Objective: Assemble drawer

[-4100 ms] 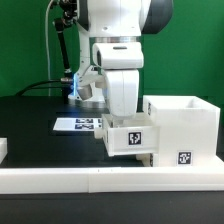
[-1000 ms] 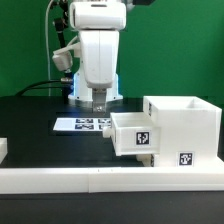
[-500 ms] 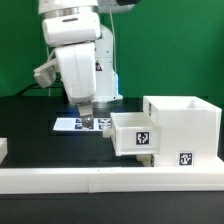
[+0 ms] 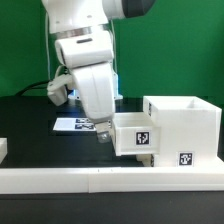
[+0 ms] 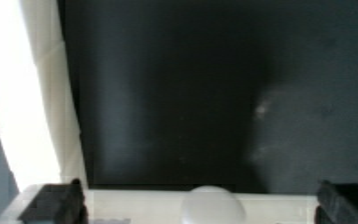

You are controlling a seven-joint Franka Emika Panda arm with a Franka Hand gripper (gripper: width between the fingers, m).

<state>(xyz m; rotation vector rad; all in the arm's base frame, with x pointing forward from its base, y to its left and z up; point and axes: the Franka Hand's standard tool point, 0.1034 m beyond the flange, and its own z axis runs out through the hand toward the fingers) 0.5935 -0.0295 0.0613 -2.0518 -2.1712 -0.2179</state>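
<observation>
Swung sideways from above the tray (image 4: 135, 132) half-seated in the casing (image 4: 185, 128), our gripper (image 4: 103, 134), fingers parted and empty, hangs beside its front, likely set to push it home.

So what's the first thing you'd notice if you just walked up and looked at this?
Probably the big white robot arm leaning down over the black table, its gripper just beside the small white open-topped plastic tray. That tray sticks out of the large hollow white cube casing at the exterior view's right.
</observation>
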